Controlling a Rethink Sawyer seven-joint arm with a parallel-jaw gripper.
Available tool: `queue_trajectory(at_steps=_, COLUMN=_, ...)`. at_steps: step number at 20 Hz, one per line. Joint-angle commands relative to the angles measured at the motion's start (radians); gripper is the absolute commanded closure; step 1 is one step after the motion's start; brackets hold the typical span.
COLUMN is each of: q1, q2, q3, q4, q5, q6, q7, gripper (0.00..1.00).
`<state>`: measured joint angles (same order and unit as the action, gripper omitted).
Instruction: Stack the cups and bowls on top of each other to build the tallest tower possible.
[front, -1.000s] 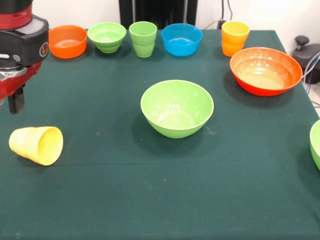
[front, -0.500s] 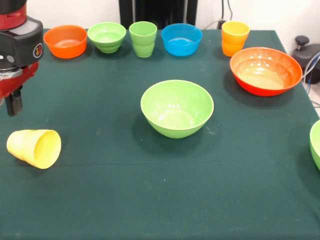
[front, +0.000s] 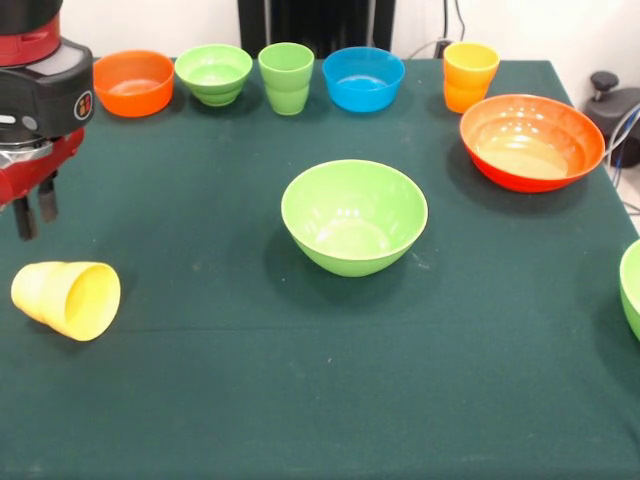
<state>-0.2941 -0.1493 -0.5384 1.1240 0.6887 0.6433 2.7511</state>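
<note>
A yellow cup (front: 67, 298) lies on its side at the table's left, mouth turned toward the camera. My gripper (front: 36, 226) hangs just above and behind it, open and empty, with two dark fingers (front: 22, 215) showing. A large light green bowl (front: 354, 215) stands upright mid-table. Along the far edge stand a small orange bowl (front: 134, 82), a small light green bowl (front: 214, 73), a light green cup (front: 286, 77), a blue bowl (front: 363, 78) and an orange-yellow cup (front: 469, 75). A large orange-red bowl (front: 531, 140) sits at the right. The purple bowl is out of view.
A second large light green bowl (front: 632, 288) is cut off by the right edge. The green tablecloth (front: 300, 380) covers the table. The robot's pedestal (front: 315, 25) stands behind the far row. A black knob and cables (front: 612, 100) lie off the table's right side.
The yellow cup has rolled slightly left and toward the camera. My gripper has shifted a little, and both fingers now show apart where only one showed before.
</note>
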Motion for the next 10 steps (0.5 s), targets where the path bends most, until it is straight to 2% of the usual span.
queue_trajectory(at_steps=1, q1=0.002, q2=0.016, q3=0.156, q4=0.040, q5=-0.036, q6=-0.011, q7=0.033, gripper=0.00)
queue_trajectory(at_steps=10, q1=-0.018, q2=0.049, q3=0.132, q4=-0.038, q5=-0.049, q6=0.037, q7=0.039, gripper=0.00)
